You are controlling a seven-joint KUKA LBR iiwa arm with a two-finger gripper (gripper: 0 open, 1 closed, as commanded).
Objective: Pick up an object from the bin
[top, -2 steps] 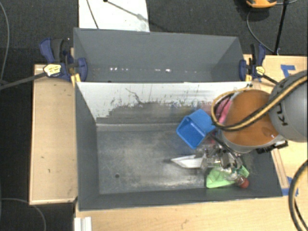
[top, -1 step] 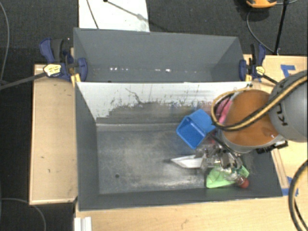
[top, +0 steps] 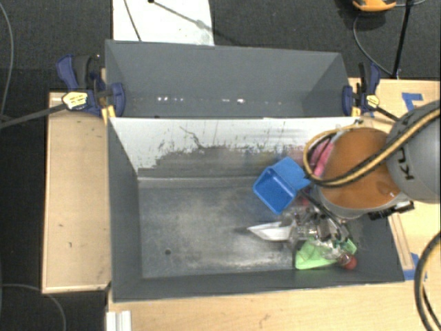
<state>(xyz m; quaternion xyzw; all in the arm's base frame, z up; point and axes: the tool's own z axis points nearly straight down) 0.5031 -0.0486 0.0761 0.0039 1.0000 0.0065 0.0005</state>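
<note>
**binwatcher:** ok so where's the pincer (top: pixel 315 232) sitting right now?

**kuka_fan:** Way down low in the near right corner of the grey bin (top: pixel 193 233), with the arm coming in from the right. The fat orange cover (top: pixel 355 178) on the wrist sits right above it.

**binwatcher:** spread or pressed together? pinching anything?

**kuka_fan:** Honestly can't tell. It's a tangle of metal down there, so I can't say it's got anything either.

**binwatcher:** fair. what's closest to it?

**kuka_fan:** Two things. A flat white piece (top: pixel 269 232) lies on the bin floor just to its left, pointy end facing left, and its right end seems to run in under the pincer. Then there's a crumpled green thing (top: pixel 313 257) just in front of it, right up against the front wall. Can't tell if either is actually touching.

**binwatcher:** anything else in there?

**kuka_fan:** A small red bit (top: pixel 350 261) beside the green thing, on its right. A blue boxy cup (top: pixel 279 183) is tipped over behind the pincer, near the back slope. Something pink (top: pixel 318 157) is peeking out by the orange cover. Everything's bunched on the right side.
</note>
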